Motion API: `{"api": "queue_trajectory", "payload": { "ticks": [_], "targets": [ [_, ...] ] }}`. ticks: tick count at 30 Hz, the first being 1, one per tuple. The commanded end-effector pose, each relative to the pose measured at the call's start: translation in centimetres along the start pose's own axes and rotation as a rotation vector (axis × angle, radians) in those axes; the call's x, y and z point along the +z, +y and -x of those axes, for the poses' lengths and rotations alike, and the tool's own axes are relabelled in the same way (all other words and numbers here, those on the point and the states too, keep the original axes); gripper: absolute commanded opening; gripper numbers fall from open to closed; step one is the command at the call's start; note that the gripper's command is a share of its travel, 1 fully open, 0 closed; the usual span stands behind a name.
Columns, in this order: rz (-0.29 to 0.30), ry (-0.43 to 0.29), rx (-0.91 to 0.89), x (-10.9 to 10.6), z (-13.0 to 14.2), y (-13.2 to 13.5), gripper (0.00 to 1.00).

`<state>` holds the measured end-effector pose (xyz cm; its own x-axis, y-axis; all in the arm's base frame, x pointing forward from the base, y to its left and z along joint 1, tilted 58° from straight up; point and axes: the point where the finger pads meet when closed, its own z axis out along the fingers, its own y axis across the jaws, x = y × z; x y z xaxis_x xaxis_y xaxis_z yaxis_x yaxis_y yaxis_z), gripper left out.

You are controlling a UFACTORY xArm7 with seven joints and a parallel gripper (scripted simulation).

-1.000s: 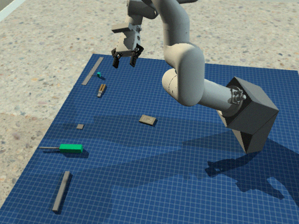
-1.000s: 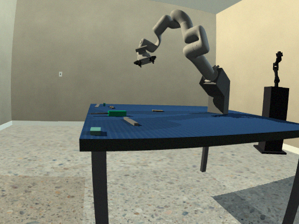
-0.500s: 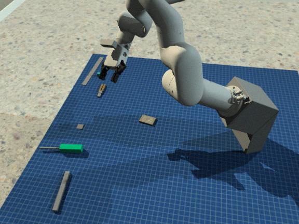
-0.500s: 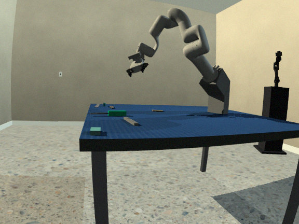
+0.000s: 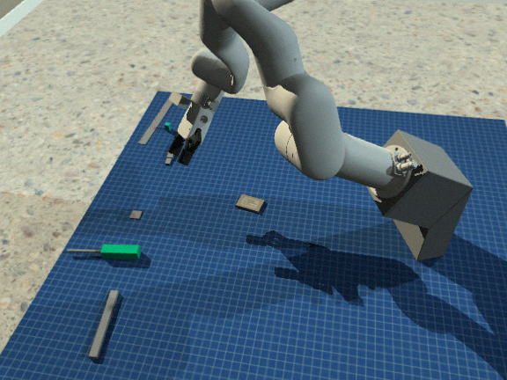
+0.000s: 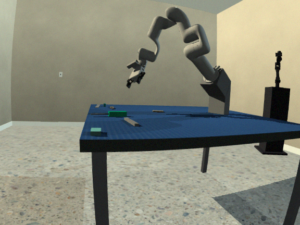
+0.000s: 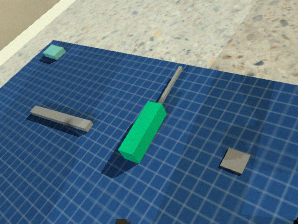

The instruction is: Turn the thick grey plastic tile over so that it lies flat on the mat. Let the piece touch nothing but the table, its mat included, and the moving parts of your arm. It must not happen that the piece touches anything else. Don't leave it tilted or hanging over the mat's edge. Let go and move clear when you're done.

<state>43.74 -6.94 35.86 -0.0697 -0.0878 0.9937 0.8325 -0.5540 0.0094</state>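
The thick grey tile (image 5: 250,203) (image 6: 158,111) lies on the blue grid mat (image 5: 264,308) near its middle, with a recessed face showing upward. It is not in the wrist view. My gripper (image 5: 182,156) (image 6: 133,83) is open and empty. It hangs high in the air over the far left part of the table, well away from the tile, tilted down toward the mat's left side.
A small flat grey square (image 5: 135,215) (image 7: 235,161), a green-handled screwdriver (image 5: 121,252) (image 6: 117,113) (image 7: 143,131) and a grey bar (image 5: 104,325) (image 6: 131,121) (image 7: 61,118) lie on the left. A teal block (image 6: 96,131) (image 7: 53,51) sits near a corner. A long grey strip (image 5: 155,123) lies at the far-left edge.
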Motion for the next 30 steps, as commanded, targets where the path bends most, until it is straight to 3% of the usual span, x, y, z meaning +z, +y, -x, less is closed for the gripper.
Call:
{"api": "queue_trajectory", "payload": {
  "ticks": [1,5,6,9,10,13,14,18,19,23,24,28,29,30],
  "targets": [
    [0.108,-0.042,0.098,1.7,1.9,1.0,1.0],
    [0.108,-0.042,0.098,1.7,1.9,1.0,1.0],
    [0.161,-0.077,0.165,2.3,3.6,1.1,1.0],
    [0.161,-0.077,0.165,2.3,3.6,1.1,1.0],
    [0.213,-0.115,0.231,2.8,5.4,1.1,1.0],
    [0.213,-0.115,0.231,2.8,5.4,1.1,1.0],
    [0.263,-0.156,0.294,3.0,7.4,0.8,1.0],
    [0.263,-0.156,0.294,3.0,7.4,0.8,1.0],
    [0.311,-0.198,0.353,3.1,9.3,0.4,1.0],
    [0.311,-0.198,0.353,3.1,9.3,0.4,1.0],
    [0.356,-0.241,0.409,3.0,11.2,-0.1,1.0],
    [0.356,-0.241,0.409,3.0,11.2,-0.1,1.0],
    [0.399,-0.284,0.459,2.7,13.0,-0.7,1.0],
    [0.399,-0.284,0.459,2.7,13.0,-0.7,1.0]
  ]
}}
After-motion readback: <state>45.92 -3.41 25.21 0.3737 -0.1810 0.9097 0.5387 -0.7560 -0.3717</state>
